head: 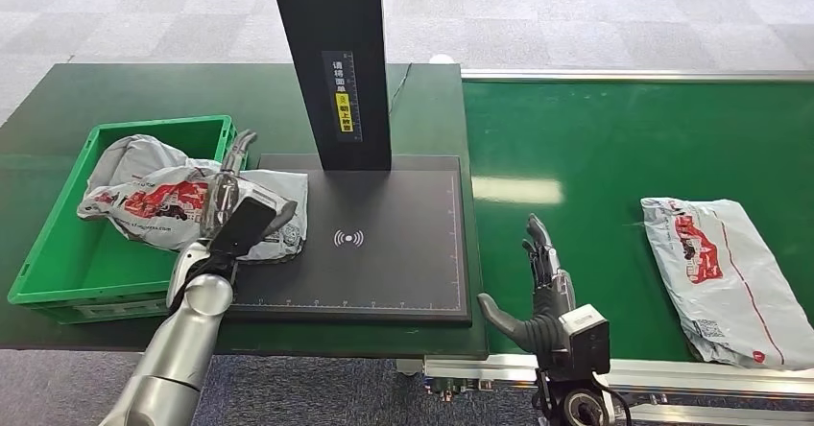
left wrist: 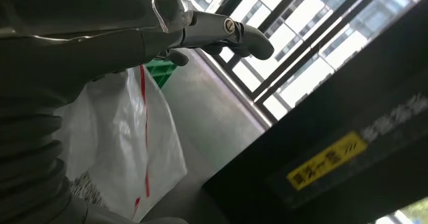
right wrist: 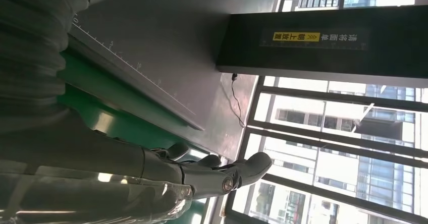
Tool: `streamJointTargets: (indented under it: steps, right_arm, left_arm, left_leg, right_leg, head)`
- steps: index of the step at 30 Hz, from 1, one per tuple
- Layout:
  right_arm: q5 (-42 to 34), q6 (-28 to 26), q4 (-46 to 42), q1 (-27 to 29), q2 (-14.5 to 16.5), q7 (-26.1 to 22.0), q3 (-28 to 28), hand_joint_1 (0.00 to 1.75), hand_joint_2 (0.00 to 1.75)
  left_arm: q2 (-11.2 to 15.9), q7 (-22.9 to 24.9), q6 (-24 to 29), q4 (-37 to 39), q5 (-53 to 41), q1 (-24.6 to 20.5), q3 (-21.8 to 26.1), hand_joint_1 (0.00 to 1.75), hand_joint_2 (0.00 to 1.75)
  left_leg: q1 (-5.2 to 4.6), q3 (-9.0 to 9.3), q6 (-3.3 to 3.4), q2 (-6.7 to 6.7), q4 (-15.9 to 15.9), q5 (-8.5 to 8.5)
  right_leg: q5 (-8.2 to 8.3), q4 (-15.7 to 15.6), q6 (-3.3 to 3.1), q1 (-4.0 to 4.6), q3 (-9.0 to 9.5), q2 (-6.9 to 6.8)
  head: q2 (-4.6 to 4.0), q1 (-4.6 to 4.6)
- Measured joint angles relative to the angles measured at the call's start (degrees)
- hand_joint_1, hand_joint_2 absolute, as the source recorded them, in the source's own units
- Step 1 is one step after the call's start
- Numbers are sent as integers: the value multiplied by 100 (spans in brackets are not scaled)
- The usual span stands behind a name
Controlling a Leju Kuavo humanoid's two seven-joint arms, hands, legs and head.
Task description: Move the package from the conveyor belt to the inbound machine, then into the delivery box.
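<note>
Our left hand (head: 230, 217) is moving above the package (head: 278, 210), which straddles the scanner plate (head: 384, 253) and the green box (head: 58, 253); it may slide back. Right hand (head: 538, 292) is spread, holding nothing; another package (head: 730, 272) waits on the belt (head: 576, 138).

My left arm reaches forward from the near left, silver forearm angled up and slightly right, and my left robot hand (head: 233, 207) is held edge-on with its fingers (head: 240, 145) stretched long toward the far side, gripping nothing (a finger (left wrist: 242, 32) juts out straight in the wrist view). My right arm comes up at the near edge, right of centre. My right robot hand (head: 539, 287) stands upright, fingers (head: 538, 234) pointing to the far side, thumb (head: 499, 319) splayed left, holding nothing.
</note>
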Motion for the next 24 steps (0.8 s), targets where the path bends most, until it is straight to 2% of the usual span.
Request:
streamJointTargets:
  steps: [4,7,11,15,17,19,21,24]
  right_arm:
    - [55,54,66,-45,-7,5,-13,0,175]
    - [75,54,106,-66,-7,35,-26,0,175]
    - [124,53,114,-52,10,119,-59,0,175]
    - [191,53,89,23,54,173,-113,0,175]
    - [214,54,65,60,70,195,-130,0,175]
    - [227,57,54,75,77,209,-139,0,175]
    - [240,60,53,78,89,219,-148,0,175]
    - [262,78,53,78,112,223,-152,0,175]
  left_arm:
    - [176,433,-367,501,-505,-110,-466,0,175]
    - [268,1021,-335,905,-1034,-273,-728,0,175]
    - [319,2176,141,1393,-2063,-503,-1003,0,175]
    - [326,2869,701,1578,-2799,-580,-1078,0,175]
    - [330,2998,807,1576,-2998,-568,-1074,21,175]
    - [329,2980,744,1526,-3057,-520,-1051,107,175]
    - [322,2929,646,1436,-3113,-445,-1006,174,175]
    - [301,2835,540,1293,-3217,-340,-932,175,175]
  left_leg:
    - [0,-1,0,1,0,0]
    - [0,-1,0,0,0,1]
    - [0,0,0,3,0,1]
    - [0,-1,-1,5,0,0]
    - [1,-2,-1,4,-1,0]
    - [1,-2,-1,5,-1,-1]
    - [1,-2,-1,6,-1,-1]
    - [1,-2,-1,5,-1,0]
  right_leg:
    - [0,0,0,0,-1,1]
    - [0,0,0,0,0,0]
    - [1,0,0,0,0,2]
    - [1,1,-1,0,-2,3]
    - [0,1,-1,1,-3,3]
    - [0,1,-1,1,-3,4]
    - [0,1,-1,1,-4,4]
    - [0,1,-1,1,-3,4]
  head:
    - [0,0]
    - [0,1]
    - [0,1]
    - [0,0]
    - [0,-1]
    - [0,-1]
    - [0,0]
    - [0,0]
